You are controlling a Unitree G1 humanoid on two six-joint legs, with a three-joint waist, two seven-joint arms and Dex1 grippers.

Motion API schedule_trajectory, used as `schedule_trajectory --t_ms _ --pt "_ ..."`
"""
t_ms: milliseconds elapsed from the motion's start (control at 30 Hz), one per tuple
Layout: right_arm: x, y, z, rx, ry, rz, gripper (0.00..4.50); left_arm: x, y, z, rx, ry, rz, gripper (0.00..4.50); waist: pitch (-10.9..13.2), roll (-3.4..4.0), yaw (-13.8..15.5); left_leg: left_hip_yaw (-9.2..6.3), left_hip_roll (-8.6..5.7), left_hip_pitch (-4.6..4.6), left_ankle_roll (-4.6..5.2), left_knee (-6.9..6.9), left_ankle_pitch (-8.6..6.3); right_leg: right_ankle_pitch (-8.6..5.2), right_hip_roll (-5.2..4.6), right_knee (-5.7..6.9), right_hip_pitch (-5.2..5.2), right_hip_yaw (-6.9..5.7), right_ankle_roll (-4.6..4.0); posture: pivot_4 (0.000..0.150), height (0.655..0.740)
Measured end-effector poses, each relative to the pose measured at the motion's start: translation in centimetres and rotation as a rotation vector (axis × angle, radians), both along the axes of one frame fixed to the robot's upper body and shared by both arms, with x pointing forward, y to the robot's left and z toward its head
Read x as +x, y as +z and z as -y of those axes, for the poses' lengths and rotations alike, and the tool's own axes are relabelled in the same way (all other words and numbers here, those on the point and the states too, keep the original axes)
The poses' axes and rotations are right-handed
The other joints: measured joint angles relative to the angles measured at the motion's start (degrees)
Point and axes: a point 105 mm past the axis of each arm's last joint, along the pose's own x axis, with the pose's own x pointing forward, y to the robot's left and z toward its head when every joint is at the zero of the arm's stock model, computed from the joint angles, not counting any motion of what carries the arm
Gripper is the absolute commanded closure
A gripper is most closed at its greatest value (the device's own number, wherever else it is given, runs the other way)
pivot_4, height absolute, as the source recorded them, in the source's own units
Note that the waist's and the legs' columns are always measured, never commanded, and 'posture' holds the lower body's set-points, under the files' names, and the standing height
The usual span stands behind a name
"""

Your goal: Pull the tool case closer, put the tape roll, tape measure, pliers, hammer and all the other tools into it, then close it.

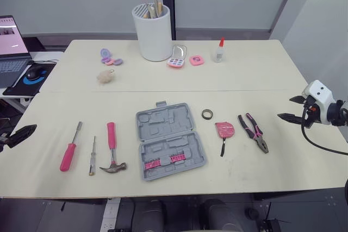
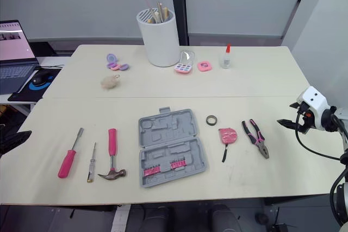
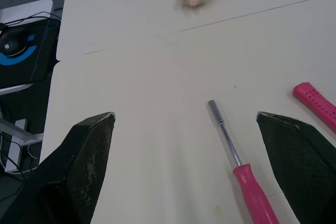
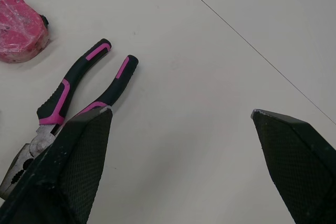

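The tool case (image 1: 170, 140) lay open mid-tabletop (image 1: 261, 74), toward the front edge, its two halves running front to back and slightly skewed. My right pincer (image 1: 285, 108) hovered by the right edge, fingers apart, and seemed the nearer one. My left pincer (image 3: 185, 115), also spread wide, hung at the left edge.

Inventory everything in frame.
tool case: 1, grey, centre, open
hammer: 1, pink, left of case
pink screwdriver: 1, leftmost
slim screwdriver: 1, beside hammer
tape roll: 1, dark, right of case
tape measure: 1, pink, beside roll
pliers: 1, pink-black, rightmost
holder: 1, white, back centre
palette, pink square: 1 each, beside holder
glue bottle: 1, red-capped, back right
compacts: cluster, purple, back left
pompom: 1, beige, back left
laptop, mouse: 1 each, far left
left gripper: open, left edge
right gripper: open, beyond pliers
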Motion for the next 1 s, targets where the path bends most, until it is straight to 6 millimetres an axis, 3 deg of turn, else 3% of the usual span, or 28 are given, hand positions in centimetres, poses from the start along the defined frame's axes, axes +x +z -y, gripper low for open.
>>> schedule_trajectory --t_ms 1000 --pt "0.24 0.48 -0.13 0.001 -0.001 0.001 0.0 -0.04 -0.08 0.0 -0.004 0.002 -0.004 0.02 0.0 0.0 -0.02 0.0 0.0 0.0 0.0 0.0 0.0 0.0 0.0 0.0 0.0 0.0 0.0 0.15 0.74"
